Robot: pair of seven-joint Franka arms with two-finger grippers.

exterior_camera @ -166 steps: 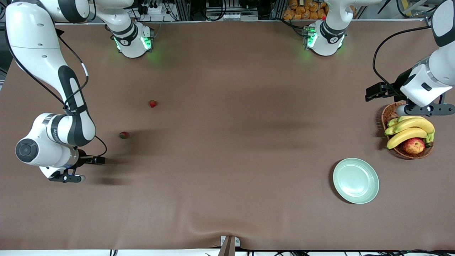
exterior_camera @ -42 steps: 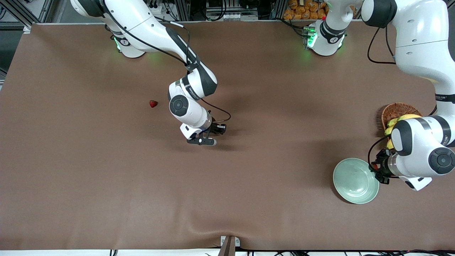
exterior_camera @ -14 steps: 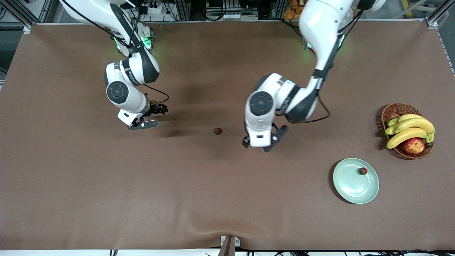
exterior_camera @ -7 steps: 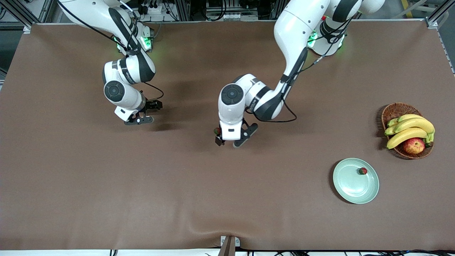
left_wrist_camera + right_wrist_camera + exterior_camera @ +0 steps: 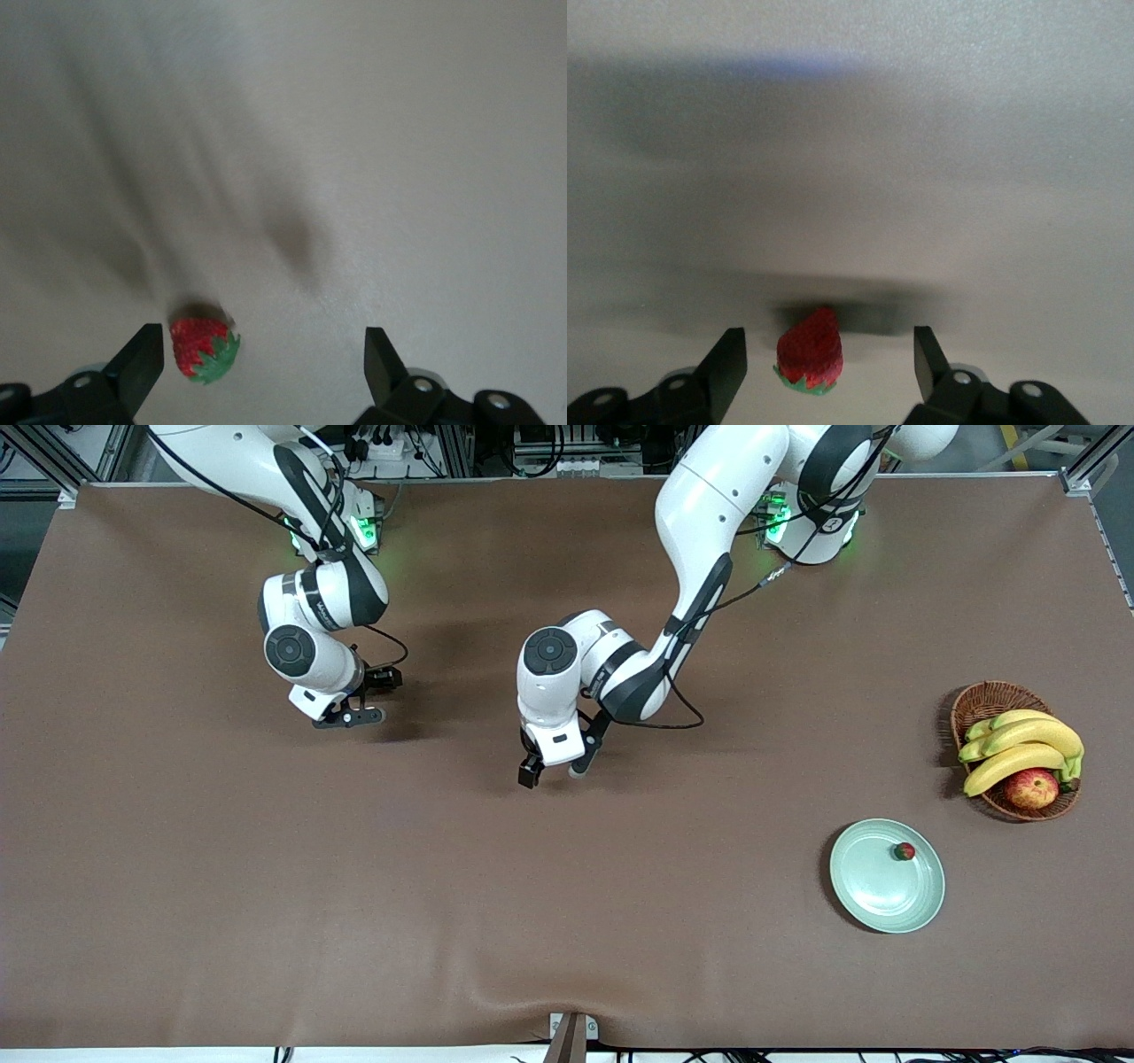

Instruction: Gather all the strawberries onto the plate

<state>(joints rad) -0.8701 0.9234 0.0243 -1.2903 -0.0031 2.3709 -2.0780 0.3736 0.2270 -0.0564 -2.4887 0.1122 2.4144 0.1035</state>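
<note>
Brown table point(image 5: 266, 921): your pale green plate point(image 5: 873, 895), on the left arm's side, holds one strawberry point(image 5: 903, 851). Left gripper point(image 5: 264, 372), mid-table, stands apart around a second strawberry point(image 5: 204, 350). Right gripper point(image 5: 830, 370), fingers apart, brackets a third strawberry point(image 5: 810, 351), untouched.

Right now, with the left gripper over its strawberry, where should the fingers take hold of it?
Across the red body of the strawberry, coming straight down with the open left gripper. It lies on its side on the table, closer to one finger, so centring first would probably help before squeezing the flanks, not the leafy cap.
</note>
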